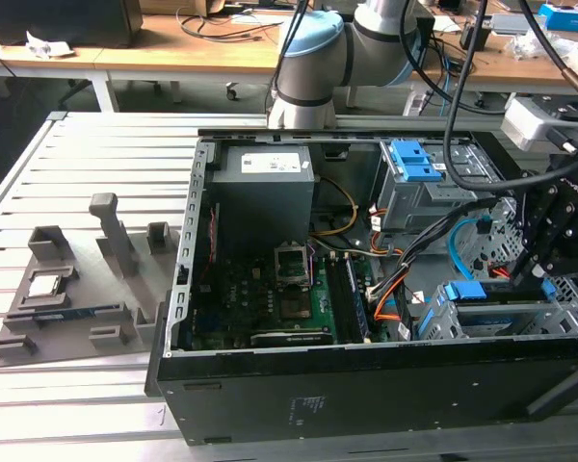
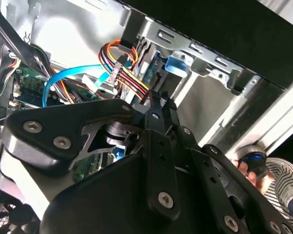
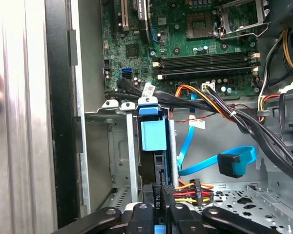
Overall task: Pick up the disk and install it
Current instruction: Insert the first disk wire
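Closed jaws of the gripper (image 3: pixel 158 207) pinch the end of the disk (image 3: pixel 153 134), which stands on edge in the bay (image 3: pixel 118 146) at the case's (image 1: pixel 366 404) front corner. Its arm (image 1: pixel 313 58) reaches down over the case. Most of the disk is hidden inside the bay.

Slatted metal table (image 1: pixel 96 154) in front, cluttered wooden workbenches (image 1: pixel 173 48) behind.

Little print can be read: the white label (image 1: pixel 273 165) on the power supply is illegible.
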`<state>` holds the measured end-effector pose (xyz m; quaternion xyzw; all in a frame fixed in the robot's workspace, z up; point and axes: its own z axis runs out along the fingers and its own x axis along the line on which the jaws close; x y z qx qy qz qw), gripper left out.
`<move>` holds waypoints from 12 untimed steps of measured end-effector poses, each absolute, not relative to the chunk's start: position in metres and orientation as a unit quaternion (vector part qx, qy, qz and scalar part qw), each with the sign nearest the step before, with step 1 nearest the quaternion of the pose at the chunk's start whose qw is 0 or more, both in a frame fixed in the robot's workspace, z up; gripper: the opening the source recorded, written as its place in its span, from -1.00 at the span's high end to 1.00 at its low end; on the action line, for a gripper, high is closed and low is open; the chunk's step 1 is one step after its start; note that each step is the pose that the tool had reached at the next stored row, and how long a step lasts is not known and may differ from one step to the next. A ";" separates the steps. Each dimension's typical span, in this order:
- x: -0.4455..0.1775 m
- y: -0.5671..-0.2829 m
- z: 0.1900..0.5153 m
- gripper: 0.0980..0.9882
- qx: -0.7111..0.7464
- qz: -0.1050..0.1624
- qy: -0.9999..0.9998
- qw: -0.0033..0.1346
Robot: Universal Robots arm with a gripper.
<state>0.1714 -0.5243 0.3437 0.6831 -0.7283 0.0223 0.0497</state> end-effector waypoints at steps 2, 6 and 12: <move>0.172 -0.522 0.342 0.81 0.684 0.022 -0.728 0.050; 0.176 -0.518 0.341 0.81 0.685 0.022 -0.726 0.049; 0.177 -0.530 0.341 0.81 0.685 -0.001 -0.728 0.028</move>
